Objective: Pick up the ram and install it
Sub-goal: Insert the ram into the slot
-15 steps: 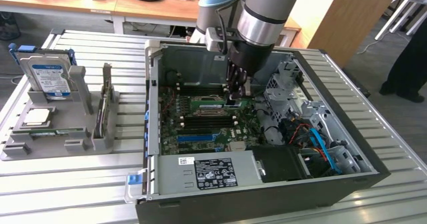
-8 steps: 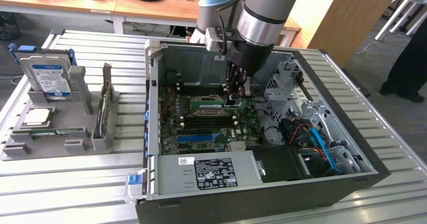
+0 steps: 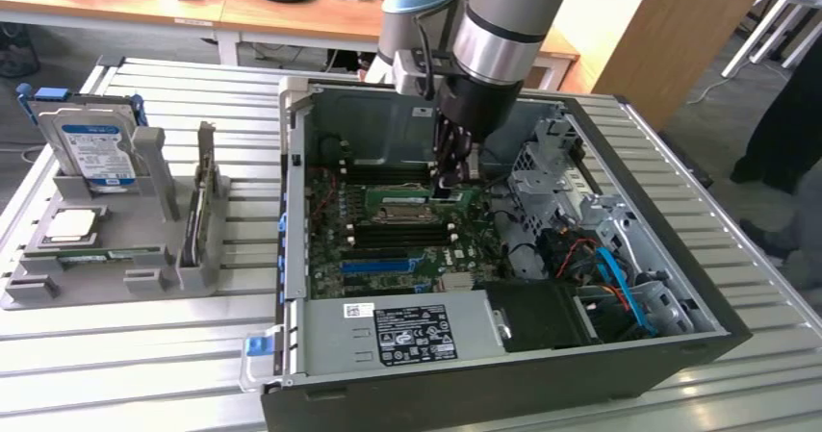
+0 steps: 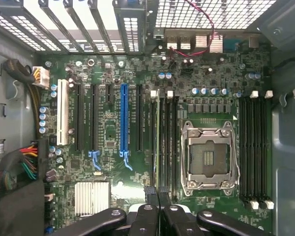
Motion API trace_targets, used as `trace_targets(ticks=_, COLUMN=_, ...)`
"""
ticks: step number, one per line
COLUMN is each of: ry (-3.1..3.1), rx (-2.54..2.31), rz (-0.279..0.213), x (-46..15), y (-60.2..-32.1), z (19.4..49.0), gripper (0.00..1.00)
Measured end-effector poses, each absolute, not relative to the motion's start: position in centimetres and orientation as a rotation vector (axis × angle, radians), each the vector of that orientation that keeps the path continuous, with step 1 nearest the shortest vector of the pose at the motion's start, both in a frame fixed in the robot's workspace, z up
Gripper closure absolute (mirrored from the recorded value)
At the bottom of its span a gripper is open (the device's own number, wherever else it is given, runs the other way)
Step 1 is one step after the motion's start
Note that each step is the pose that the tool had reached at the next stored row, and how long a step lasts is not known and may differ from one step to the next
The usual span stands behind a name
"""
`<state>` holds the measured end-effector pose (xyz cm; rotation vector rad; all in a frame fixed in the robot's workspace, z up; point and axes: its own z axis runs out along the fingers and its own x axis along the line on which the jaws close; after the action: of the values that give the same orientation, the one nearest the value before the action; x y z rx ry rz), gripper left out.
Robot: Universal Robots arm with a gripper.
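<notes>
Long flat green ram stick (image 4: 158, 147) clamped edge-on between the black fingers (image 4: 149, 206), running straight out from them along a black memory slot. Seated or just resting, can't tell. Silver CPU socket (image 4: 210, 157) just beside the fingers.

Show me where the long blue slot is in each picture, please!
Exterior view: the blue slot lies a little nearer the camera than the silver socket.
Wrist view: the blue slot stands among black slots, between the white slot and the silver socket.
Shared landmark: the silver socket, square and empty in both.
</notes>
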<state>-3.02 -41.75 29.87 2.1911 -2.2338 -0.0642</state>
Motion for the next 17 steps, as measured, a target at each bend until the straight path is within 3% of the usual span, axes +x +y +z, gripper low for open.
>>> trace_targets(ticks=17, ry=-2.234, rx=2.191, rz=-0.064, x=-3.0, y=-41.7, z=27.8, gripper=0.88)
